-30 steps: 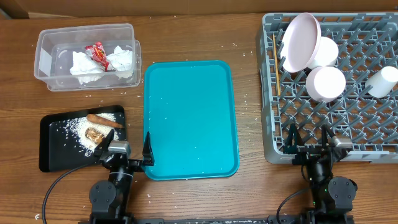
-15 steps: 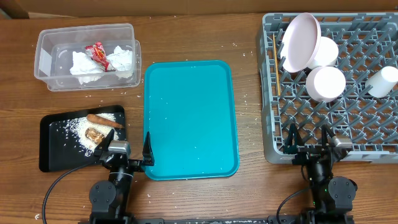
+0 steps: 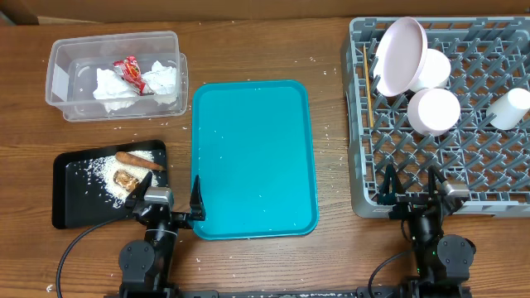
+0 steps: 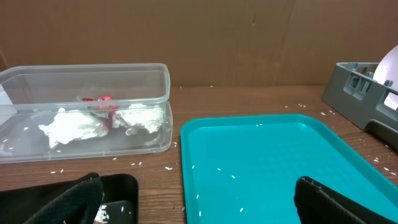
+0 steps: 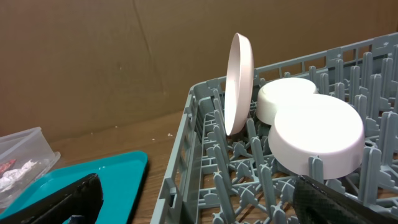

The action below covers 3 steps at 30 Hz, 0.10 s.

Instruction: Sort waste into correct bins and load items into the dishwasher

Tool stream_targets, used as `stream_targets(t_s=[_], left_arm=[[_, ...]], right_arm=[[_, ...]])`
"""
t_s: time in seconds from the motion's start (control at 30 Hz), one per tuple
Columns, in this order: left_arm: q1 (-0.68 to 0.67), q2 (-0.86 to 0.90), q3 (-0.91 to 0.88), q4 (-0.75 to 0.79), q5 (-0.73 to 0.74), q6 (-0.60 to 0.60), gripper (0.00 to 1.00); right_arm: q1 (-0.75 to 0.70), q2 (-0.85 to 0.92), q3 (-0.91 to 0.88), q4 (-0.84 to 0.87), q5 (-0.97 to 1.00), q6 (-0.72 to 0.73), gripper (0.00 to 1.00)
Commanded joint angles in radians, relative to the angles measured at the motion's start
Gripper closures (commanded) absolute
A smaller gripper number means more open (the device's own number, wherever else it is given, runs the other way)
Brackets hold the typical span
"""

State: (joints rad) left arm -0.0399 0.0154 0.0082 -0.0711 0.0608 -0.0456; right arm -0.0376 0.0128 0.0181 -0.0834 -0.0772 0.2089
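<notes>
The clear tub point(image 3: 62, 54) at the back left holds white napkins point(image 3: 112, 83) and the red-and-silver wrapper point(image 3: 131, 69); it also shows in the left wrist view point(image 4: 163, 74). The black tray point(image 3: 66, 207) holds the brown-orange stick point(image 3: 137, 159), a brown lump point(image 3: 126, 177) and rice grains point(image 3: 103, 170). The grey dish rack point(image 3: 364, 194) at the right holds an upright white plate point(image 3: 399, 55), white bowls point(image 3: 433, 110), a white cup point(image 3: 509, 108) and a thin wooden stick point(image 3: 367, 79). My left gripper point(image 3: 170, 199) is open and empty at the front left. My right gripper point(image 3: 408, 189) is open and empty over the rack's front edge.
A large teal tray point(image 3: 252, 157) lies in the middle with a few rice grains on it. Loose rice grains are scattered on the wooden table. A brown cardboard wall stands behind the table.
</notes>
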Motion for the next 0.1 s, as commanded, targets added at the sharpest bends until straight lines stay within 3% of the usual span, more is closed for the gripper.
stream_targets(t_s=[0.0, 0.07], left_arm=[[-0.006, -0.011, -0.003, 0.0, 0.014, -0.006, 0.0], [-0.006, -0.011, -0.003, 0.0, 0.014, -0.006, 0.0]], right_arm=[[0.003, -0.01, -0.01, 0.004, 0.008, -0.004, 0.0], [0.003, -0.01, -0.01, 0.004, 0.008, -0.004, 0.0]])
